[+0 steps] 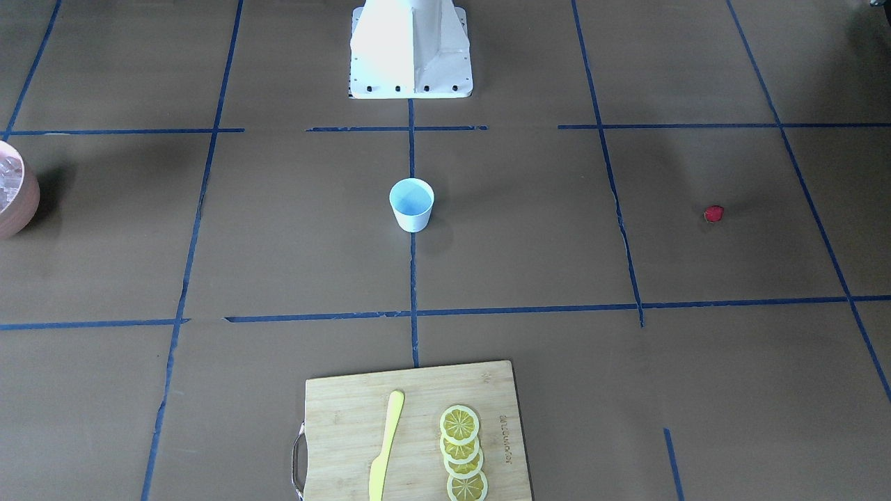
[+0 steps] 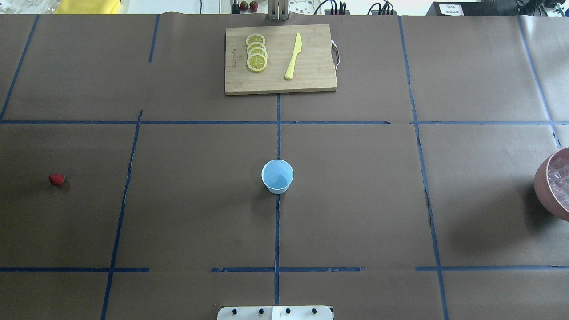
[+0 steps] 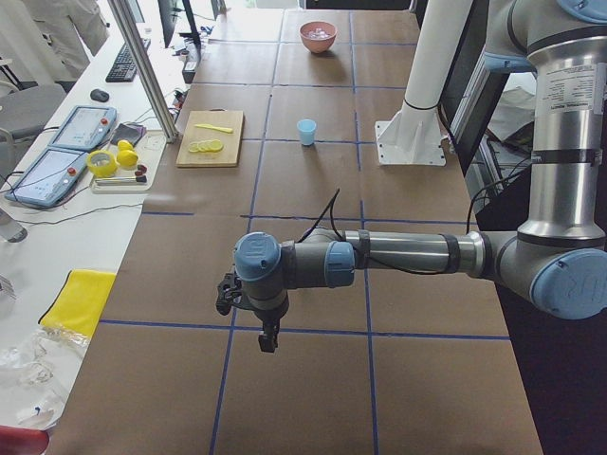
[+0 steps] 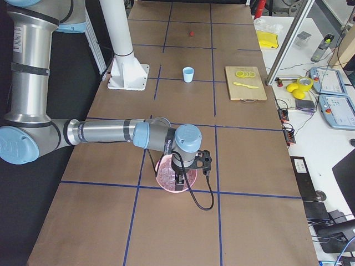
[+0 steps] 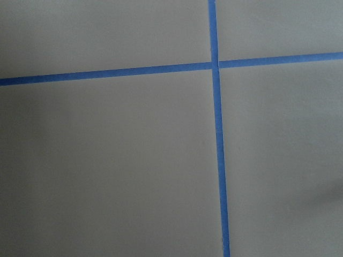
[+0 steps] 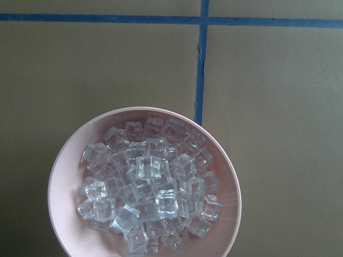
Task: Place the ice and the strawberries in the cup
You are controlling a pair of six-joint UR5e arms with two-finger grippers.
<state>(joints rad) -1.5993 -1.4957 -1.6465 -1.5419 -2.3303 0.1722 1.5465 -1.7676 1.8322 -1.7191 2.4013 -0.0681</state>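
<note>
The white cup [image 2: 277, 176] with a pale blue inside stands upright at the table's middle; it also shows in the front view [image 1: 411, 204]. One dark-red strawberry [image 2: 56, 179] lies alone on the table's left part. The ice [image 6: 147, 187] is a heap of clear cubes in the pinkish-brown bowl [image 6: 59, 176] at the right edge [image 2: 544, 178]. My right gripper [image 4: 180, 180] hangs over that bowl. My left gripper [image 3: 268, 336] hangs above bare table. I cannot tell whether either is open or shut. The left wrist view shows only table and tape.
A wooden cutting board [image 2: 311, 75] at the far side holds several lemon slices [image 2: 257, 52] and a yellow knife [image 2: 293, 56]. The robot's white base [image 1: 411, 49] stands at the near middle edge. Blue tape lines grid the brown table.
</note>
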